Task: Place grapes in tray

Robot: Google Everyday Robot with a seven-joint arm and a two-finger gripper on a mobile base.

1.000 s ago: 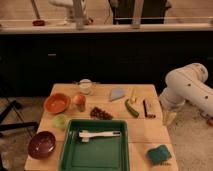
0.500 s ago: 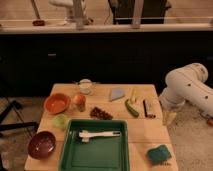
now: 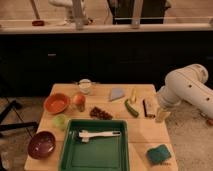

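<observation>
The grapes [image 3: 100, 113], a small dark reddish bunch, lie on the wooden table [image 3: 142, 131] just beyond the far rim of the green tray [image 3: 95, 155]. The tray sits at the table's front centre and holds a white utensil [image 3: 98, 134]. My gripper [image 3: 162, 115] hangs at the end of the white arm [image 3: 187, 90] over the table's right edge, to the right of the grapes and well apart from them. It holds nothing that I can see.
An orange bowl [image 3: 56, 103], an orange-red fruit [image 3: 78, 100], a white cup [image 3: 85, 86], a green cucumber [image 3: 131, 108], a grey wedge [image 3: 117, 93], a dark bar [image 3: 149, 107], a light green fruit [image 3: 60, 120], a maroon bowl [image 3: 41, 144] and a teal sponge [image 3: 159, 153] share the table.
</observation>
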